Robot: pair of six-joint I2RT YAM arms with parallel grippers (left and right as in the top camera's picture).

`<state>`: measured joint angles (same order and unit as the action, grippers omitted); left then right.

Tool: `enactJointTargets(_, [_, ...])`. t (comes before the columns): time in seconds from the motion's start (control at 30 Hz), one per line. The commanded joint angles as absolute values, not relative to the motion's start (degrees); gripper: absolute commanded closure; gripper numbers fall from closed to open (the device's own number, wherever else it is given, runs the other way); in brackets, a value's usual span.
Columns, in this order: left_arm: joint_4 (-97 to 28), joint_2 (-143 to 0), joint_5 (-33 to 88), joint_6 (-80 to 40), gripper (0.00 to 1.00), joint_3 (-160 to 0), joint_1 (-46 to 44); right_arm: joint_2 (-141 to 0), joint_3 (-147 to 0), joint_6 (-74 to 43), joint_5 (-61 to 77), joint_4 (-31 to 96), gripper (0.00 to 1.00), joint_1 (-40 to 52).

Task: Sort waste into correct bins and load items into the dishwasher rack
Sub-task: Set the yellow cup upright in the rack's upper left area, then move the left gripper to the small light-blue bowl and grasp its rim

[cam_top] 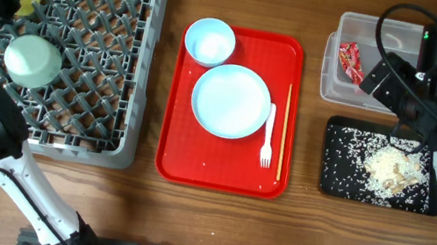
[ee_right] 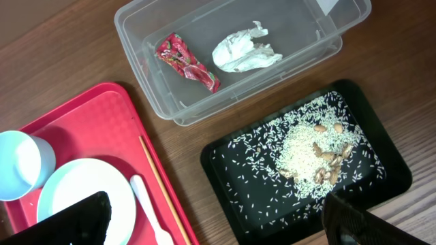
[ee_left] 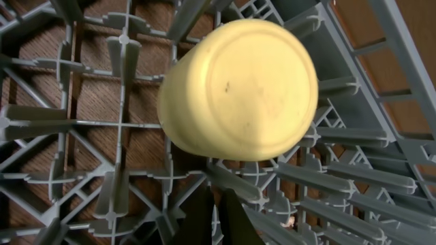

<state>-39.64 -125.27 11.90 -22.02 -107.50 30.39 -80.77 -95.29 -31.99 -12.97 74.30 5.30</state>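
Left wrist: yellow cup (ee_left: 242,88) lies just beyond left gripper (ee_left: 216,219), jaws together, not touching it; right gripper (ee_right: 218,224) jaws spread wide.

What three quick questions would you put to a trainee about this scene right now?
1. True or false: the red wrapper lies in the clear tub together with the white tissue.
2. Which item is already in the dishwasher rack? A: pale blue plate. B: yellow cup. C: white fork.
3. Fill in: the rice scraps lie in the ____ tray.
Key: 1 true; 2 B; 3 black, the black tray.
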Motion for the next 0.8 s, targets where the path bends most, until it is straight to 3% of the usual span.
enactJointTargets(0.0, [-39.9, -123.6, 13.0, -22.8, 0.96, -107.6, 30.7, -81.2, -95.6, -31.5, -14.1, 74.2, 0.0, 5.2])
enactJointTargets(0.2, [-41.6, -114.5, 27.0, -22.8, 0.96, -107.6, 30.7, -81.2, -95.6, -31.5, -14.1, 74.2, 0.0, 5.2])
enactJointTargets(0.27, [-44.9, -110.9, 37.6, -22.8, 0.88, -107.6, 30.6, -81.2, -95.6, -31.5, -14.1, 74.2, 0.0, 5.2])
enactJointTargets(0.3, [-46.9, -109.4, 43.8, -22.8, 0.81, -107.6, 30.4, -81.2, -95.6, -31.5, -14.1, 74.2, 0.0, 5.2])
enactJointTargets(0.33, [-48.6, -108.5, 49.2, -23.0, 0.65, -107.6, 30.0, -81.2, -95.6, -31.5, -14.1, 74.2, 0.0, 5.2])
enactJointTargets(0.4, [-51.9, -107.7, 57.3, -23.0, 0.22, -107.6, 28.6, -81.2, -95.6, -31.5, -14.1, 74.2, 0.0, 5.2])
enactJointTargets(0.5, [-58.9, -107.8, 60.6, -22.4, 0.0, -107.6, 23.4, -81.2, -95.6, -31.5, -14.1, 74.2, 0.0, 5.2])
enactJointTargets(0.63, [-62.4, -107.8, 55.2, -14.9, 0.0, -107.6, 10.7, -81.2, -95.6, -31.5, -14.1, 74.2, 0.0, 5.2])
enactJointTargets(0.77, [-58.0, -108.6, 27.9, -15.7, 0.0, -107.6, -4.8, -81.2, -95.6, -31.5, -14.1, 74.2, 0.01, 5.2])
